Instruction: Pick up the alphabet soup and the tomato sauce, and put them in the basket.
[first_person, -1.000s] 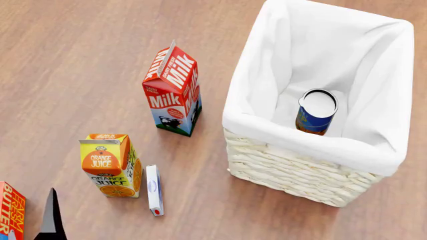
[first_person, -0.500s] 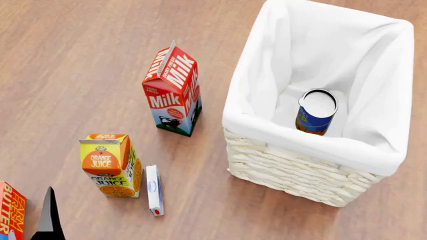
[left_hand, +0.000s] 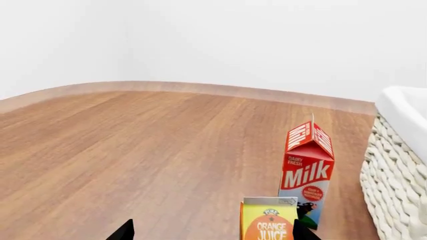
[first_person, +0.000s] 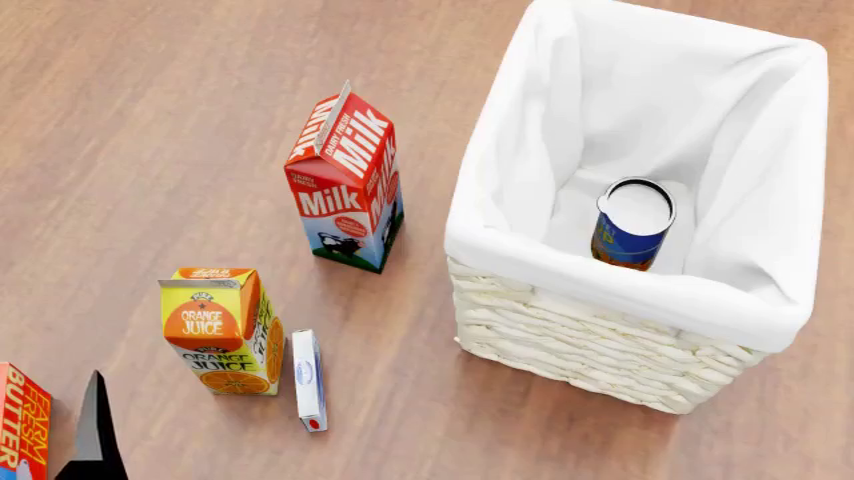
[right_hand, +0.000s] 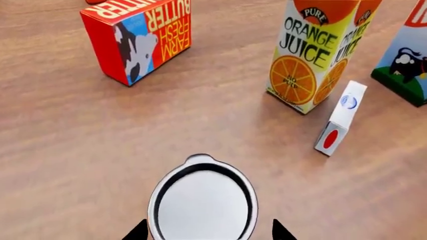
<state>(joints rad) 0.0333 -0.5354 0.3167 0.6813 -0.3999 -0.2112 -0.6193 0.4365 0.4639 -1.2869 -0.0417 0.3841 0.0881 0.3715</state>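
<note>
Blue-labelled alphabet soup can (first_person: 633, 222): upright inside cream wicker basket (first_person: 587, 340). Silvery-topped can (right_hand: 203, 202), probably tomato sauce: upright, directly below right gripper (right_hand: 207, 231), between spread fingertips. Left gripper (left_hand: 209, 233): open, empty

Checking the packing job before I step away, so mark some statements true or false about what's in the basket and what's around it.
1. The blue can stands upright inside the basket. True.
2. The milk lies on its side. False: it stands upright, beside the basket.
3. A small white box lies flat next to the juice. True.
4. A red and green can is in the basket too. False: the blue can is the only thing in it.
5. A silver-topped can sits between the fingertips of the right pincer. True, though its label is hidden and whether it is gripped cannot be told.
</note>
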